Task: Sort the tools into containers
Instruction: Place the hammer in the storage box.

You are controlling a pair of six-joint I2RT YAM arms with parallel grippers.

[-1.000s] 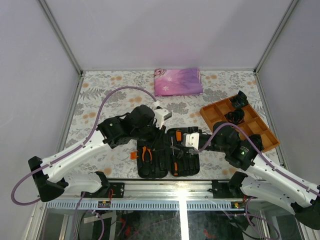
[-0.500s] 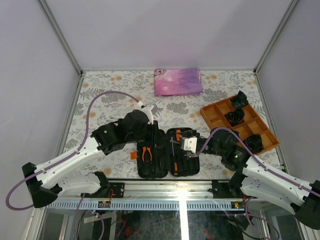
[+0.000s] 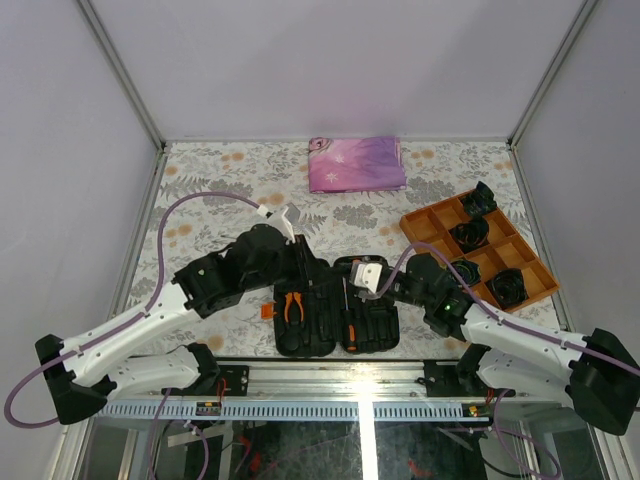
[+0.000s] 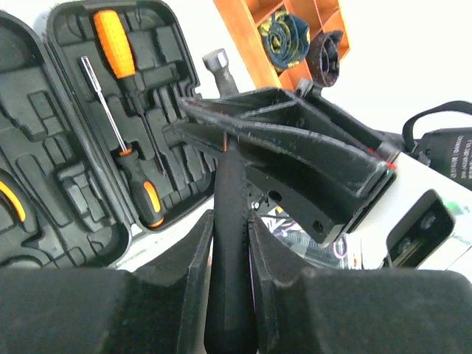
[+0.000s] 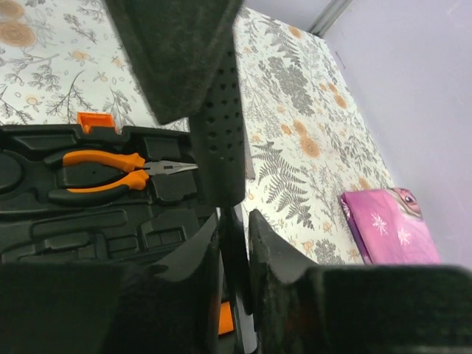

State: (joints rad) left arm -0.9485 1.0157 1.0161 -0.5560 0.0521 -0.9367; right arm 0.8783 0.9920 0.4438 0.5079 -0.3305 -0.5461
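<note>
Top view: the open tool case (image 3: 310, 342) lies at the table's 6 o'clock, pliers (image 3: 292, 307) in its left half, screwdrivers (image 3: 352, 328) in its right; the left gripper (image 3: 318, 270) and right gripper (image 3: 348, 272) meet over its 12 o'clock edge. Left wrist: jaws clamped on the hammer (image 4: 227, 192) handle, head toward 12 o'clock. Right wrist: jaws pinched on the same hammer's shaft.

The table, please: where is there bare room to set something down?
Free: the far-left table corner beside the cloth, and the strip between cloth and tool case. Crowded: the near middle, where left gripper and right gripper hold the hammer above the case; tray at right.
</note>
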